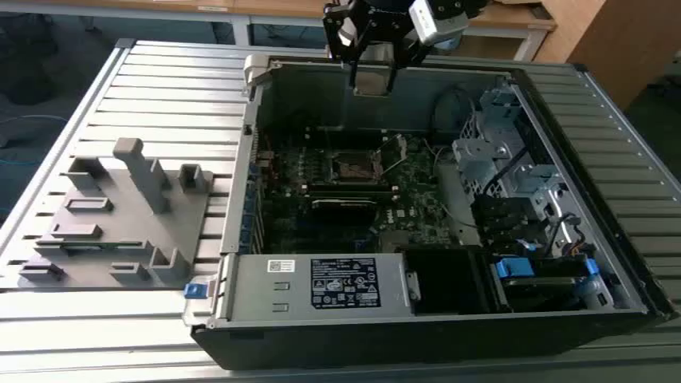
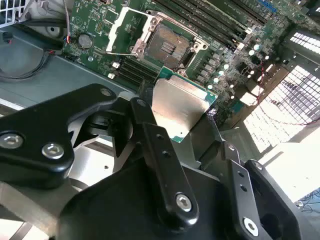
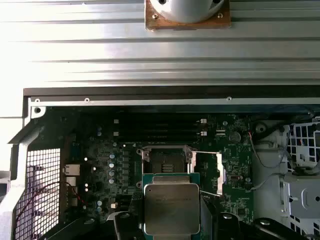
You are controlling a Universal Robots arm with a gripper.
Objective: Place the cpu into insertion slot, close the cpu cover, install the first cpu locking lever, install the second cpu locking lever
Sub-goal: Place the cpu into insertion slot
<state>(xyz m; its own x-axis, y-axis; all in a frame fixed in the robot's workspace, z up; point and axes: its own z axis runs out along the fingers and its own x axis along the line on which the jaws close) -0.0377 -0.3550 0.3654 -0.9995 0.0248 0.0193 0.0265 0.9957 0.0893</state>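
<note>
In the exterior view, the end effector (image 1: 369,76) hangs over the open computer case (image 1: 298,96), closed on the cpu (image 1: 368,84). It is clear of the insertion slot (image 1: 352,166) on the motherboard (image 1: 415,215). In the second wrist view, the fingers (image 2: 150,135) clamp the cpu (image 2: 181,102) by opposite edges. The cpu cover (image 2: 118,27) stands swung open beside the bare insertion slot (image 2: 167,47). In the first wrist view, the cpu (image 3: 171,207) is near the insertion slot (image 3: 165,161) but not seated. The chip looks light, stiff and slick-faced, and is probably delicate underneath, so the edge hold suits it.

Bright glare on slatted table (image 3: 100,45), motherboard (image 3: 235,170) dim.
</note>
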